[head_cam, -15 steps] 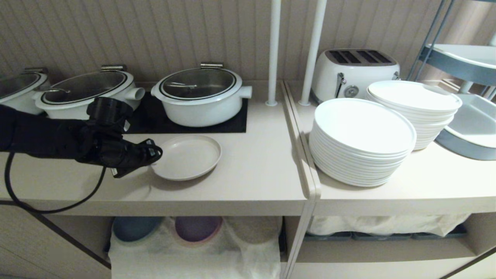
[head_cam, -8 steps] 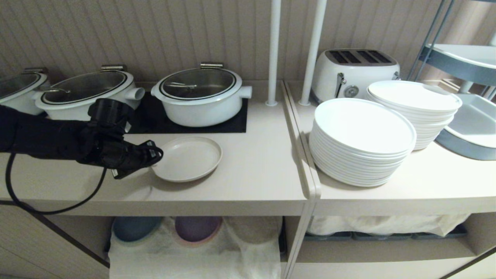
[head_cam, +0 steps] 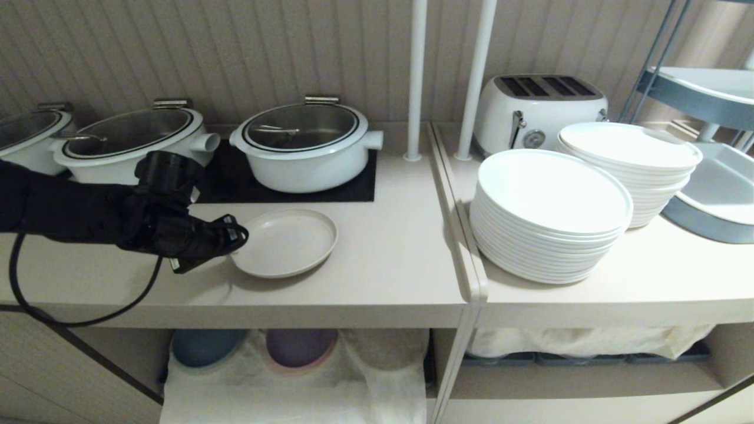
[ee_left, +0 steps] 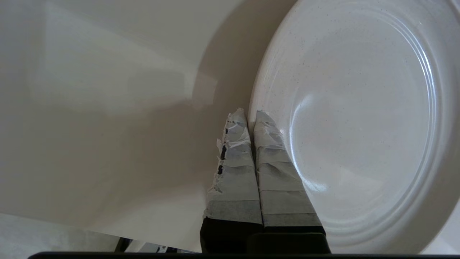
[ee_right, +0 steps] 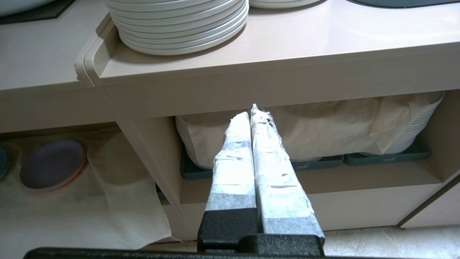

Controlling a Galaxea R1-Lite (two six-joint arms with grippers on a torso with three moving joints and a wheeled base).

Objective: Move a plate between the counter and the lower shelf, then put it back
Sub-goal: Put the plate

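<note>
- Nearest, the right claw (ee_right: 253, 118), pressed together, hangs low before the counter's front, far from the task.
- Further in, the left claw (head_cam: 238, 235) pinches the near-left rim of the plate (head_cam: 288, 241), which extends rightward over the counter (head_cam: 383, 277).
- Only the left wrist view shows the fingertips (ee_left: 264, 122) straddling that rim.

The left claw holds the plate (head_cam: 288, 242) just above the counter; pots (head_cam: 303, 147) behind.
</note>
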